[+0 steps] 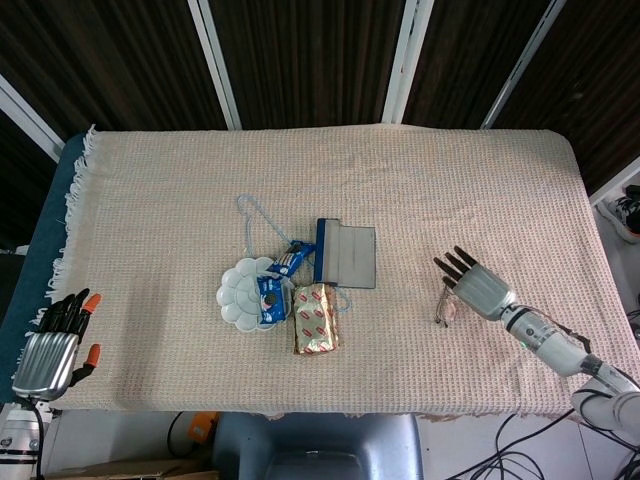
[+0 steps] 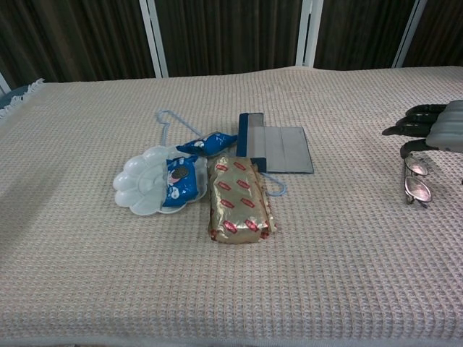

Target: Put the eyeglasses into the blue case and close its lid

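Right hand (image 1: 478,290), at the lower right of the head view, has its fingers bent down over the eyeglasses (image 1: 446,302), which rest on the cloth by the thumb and do not look pinched; the contact itself is too small to confirm. My judgement is that the step in hand is the grasp. To do it well the hand should hold the frame firmly before rising, then carry it level toward the blue case (image 1: 345,254), which lies open at frame centre. Left hand (image 1: 55,345) rests at the lower left corner, fingers apart and holding nothing, well apart from everything else. Bare cloth lies between eyeglasses and case, so the path leftward looks free. The near edge of the surface (image 1: 500,180) runs just below the hand, leaving little room to drift that way.

Chest view shows the right hand (image 2: 441,130) cut by the right frame edge, dark fingers (image 2: 409,129) over the eyeglasses (image 2: 417,177), whose frame rests on the cloth. The blue case (image 2: 276,149) sits centre, with its lid flat toward the right. A gold snack pack (image 2: 236,197) just in front of it, a white palette tray (image 2: 145,188) and a blue wrapper (image 2: 181,179) crowd its left, so the approach from the right seems safest.
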`<action>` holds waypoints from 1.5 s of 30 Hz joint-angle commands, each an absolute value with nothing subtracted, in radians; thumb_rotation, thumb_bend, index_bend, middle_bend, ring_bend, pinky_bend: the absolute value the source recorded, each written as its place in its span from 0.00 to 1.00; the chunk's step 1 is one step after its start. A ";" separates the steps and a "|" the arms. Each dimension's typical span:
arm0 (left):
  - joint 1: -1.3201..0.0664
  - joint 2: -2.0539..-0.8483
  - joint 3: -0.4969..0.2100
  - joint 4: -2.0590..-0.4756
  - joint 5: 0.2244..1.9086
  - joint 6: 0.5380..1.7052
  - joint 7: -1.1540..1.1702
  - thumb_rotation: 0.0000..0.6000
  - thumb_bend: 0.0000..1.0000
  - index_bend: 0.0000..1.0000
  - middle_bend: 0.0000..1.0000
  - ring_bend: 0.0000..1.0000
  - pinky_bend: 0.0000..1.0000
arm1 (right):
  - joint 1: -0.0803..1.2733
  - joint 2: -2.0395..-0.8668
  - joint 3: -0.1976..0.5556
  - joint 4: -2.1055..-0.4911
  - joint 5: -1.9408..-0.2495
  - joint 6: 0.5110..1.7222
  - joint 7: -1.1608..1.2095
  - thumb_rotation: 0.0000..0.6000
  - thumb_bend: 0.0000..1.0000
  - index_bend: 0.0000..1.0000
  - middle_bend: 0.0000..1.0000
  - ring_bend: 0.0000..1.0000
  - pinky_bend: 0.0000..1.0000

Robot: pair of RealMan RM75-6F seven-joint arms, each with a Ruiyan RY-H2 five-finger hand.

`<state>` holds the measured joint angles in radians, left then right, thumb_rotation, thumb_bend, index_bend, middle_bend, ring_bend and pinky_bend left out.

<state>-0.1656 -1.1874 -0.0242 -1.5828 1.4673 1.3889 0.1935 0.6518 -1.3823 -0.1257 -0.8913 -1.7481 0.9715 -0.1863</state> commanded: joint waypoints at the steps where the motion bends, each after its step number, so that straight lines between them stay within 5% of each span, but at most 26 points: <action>1: -0.167 -1.187 -0.024 -1.584 1.467 1.386 0.195 1.00 0.44 0.00 0.00 0.00 0.11 | 0.638 -1.371 -0.130 -0.906 -1.753 1.001 -0.193 1.00 0.30 0.40 0.00 0.00 0.00; 27: -0.171 -1.191 -0.024 -1.587 1.467 1.383 0.203 1.00 0.44 0.00 0.00 0.00 0.11 | 0.673 -1.424 -0.167 -0.860 -1.825 1.046 -0.151 1.00 0.38 0.48 0.00 0.00 0.00; 36: -0.171 -1.190 -0.023 -1.587 1.471 1.386 0.197 1.00 0.44 0.00 0.00 0.00 0.11 | 0.661 -1.417 -0.190 -0.862 -1.833 1.063 -0.113 1.00 0.41 0.64 0.02 0.00 0.00; 45: -0.170 -1.191 -0.022 -1.587 1.472 1.386 0.201 1.00 0.44 0.00 0.00 0.00 0.11 | 0.653 -1.413 -0.198 -0.853 -1.833 1.064 -0.118 1.00 0.44 0.66 0.03 0.00 0.00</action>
<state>-0.1698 -1.1909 -0.0220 -1.5872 1.4716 1.3865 0.2006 0.6532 -1.4137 -0.1982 -0.8529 -1.8330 1.0646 -0.1179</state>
